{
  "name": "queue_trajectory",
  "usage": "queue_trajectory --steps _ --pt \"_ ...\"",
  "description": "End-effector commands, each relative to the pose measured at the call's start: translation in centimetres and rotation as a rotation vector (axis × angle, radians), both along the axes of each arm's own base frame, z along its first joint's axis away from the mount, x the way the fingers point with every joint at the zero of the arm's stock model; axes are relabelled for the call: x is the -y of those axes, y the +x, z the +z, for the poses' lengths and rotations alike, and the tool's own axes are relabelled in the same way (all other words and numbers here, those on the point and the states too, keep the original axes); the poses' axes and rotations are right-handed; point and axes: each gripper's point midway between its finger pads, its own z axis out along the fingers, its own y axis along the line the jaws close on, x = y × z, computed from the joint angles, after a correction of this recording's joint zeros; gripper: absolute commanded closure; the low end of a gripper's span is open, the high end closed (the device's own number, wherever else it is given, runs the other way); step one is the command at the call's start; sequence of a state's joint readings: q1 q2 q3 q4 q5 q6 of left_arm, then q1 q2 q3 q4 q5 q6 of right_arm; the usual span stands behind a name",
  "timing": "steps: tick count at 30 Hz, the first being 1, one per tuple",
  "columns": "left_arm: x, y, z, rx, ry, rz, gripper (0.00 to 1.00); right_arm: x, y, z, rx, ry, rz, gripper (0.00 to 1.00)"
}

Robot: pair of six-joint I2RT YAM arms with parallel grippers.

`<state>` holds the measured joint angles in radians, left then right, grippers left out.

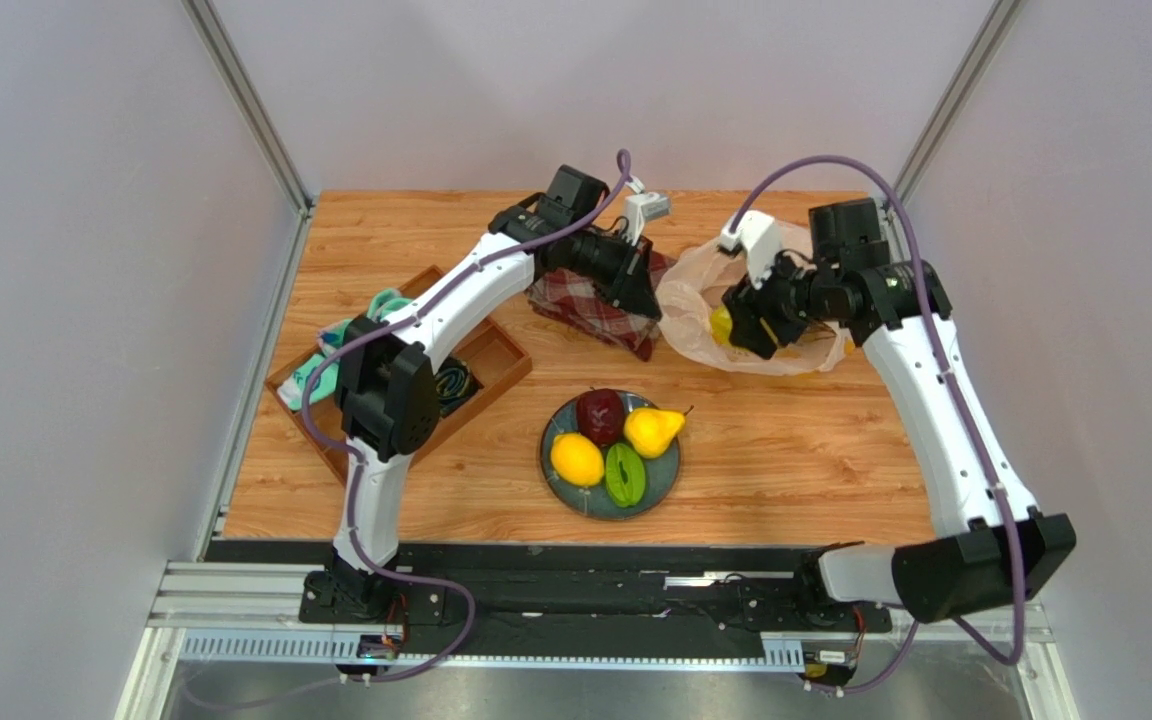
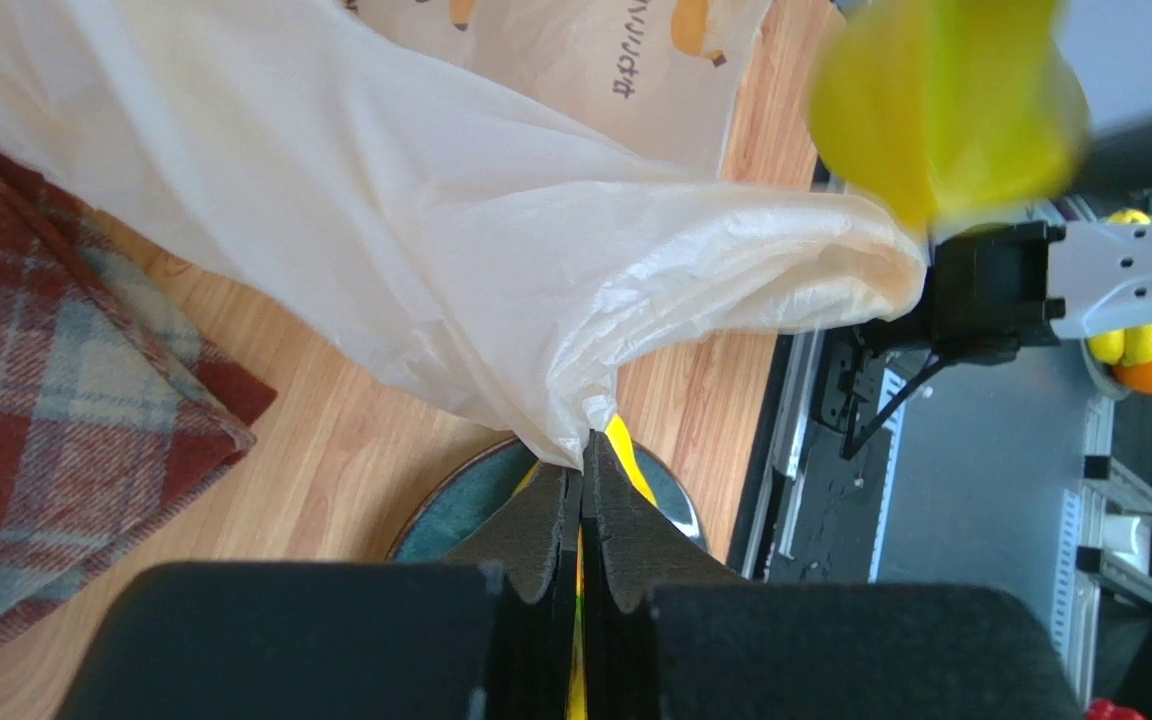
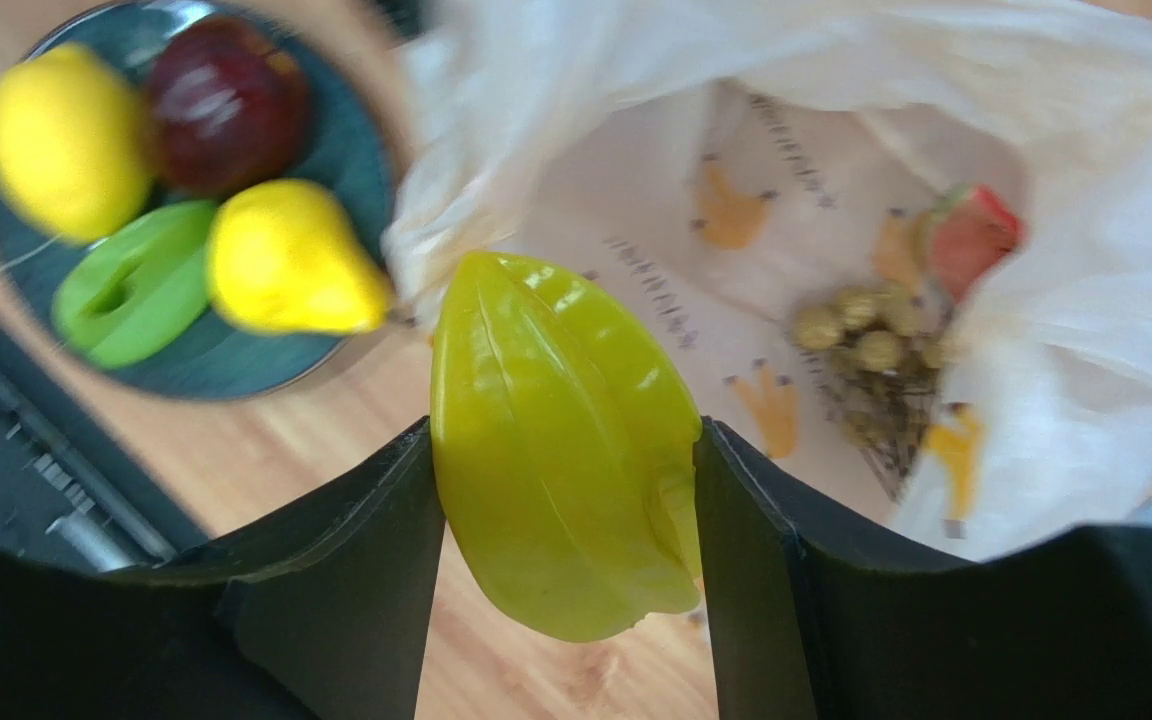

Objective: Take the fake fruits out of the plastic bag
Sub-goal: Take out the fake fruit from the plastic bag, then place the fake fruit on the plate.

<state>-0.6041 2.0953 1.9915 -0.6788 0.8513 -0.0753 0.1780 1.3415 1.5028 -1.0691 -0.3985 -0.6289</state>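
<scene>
Wooden table: plate, tray, plaid cloth, bag.

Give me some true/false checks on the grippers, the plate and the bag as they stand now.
1. The right gripper is clamped on a yellow-green star fruit. True.
2. The left gripper hangs open over the plate. False: it is shut, pinching the plastic bag at its edge.
3. Four fruits sit on the plate. True.
4. The plastic bag is empty. False: a grape bunch and a watermelon slice lie inside.
5. The red plaid cloth lies on the plate. False: it lies on the table beside the bag.
</scene>
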Motion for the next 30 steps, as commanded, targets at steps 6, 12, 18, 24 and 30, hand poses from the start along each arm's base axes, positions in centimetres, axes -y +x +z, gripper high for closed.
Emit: queue_trajectory --steps 6,12,18,24,30 --pt "0.5 0.5 2.9 -0.103 -0.103 0.042 1.0 -8.9 -11.0 -2.6 -0.071 -0.09 0.497 0.58" --pt "-0.4 -0.5 4.3 -0.12 -0.091 0.076 1.0 -11.5 -12.0 -5.1 -0.123 -0.165 0.622 0.59" --pt "-1.2 -2.3 4.9 -0.165 -0.129 0.069 1.0 -11.2 -11.7 -8.9 -0.136 -0.307 0.679 0.61" --pt "-2.3 -3.4 5.9 -0.089 -0.117 0.058 1.0 -9.4 -12.0 -11.6 -0.065 -0.416 0.831 0.6" --pt "-3.1 -4.0 5.3 -0.067 -0.089 0.048 1.0 -8.5 -12.5 -13.7 -0.016 -0.473 0.93 0.6"
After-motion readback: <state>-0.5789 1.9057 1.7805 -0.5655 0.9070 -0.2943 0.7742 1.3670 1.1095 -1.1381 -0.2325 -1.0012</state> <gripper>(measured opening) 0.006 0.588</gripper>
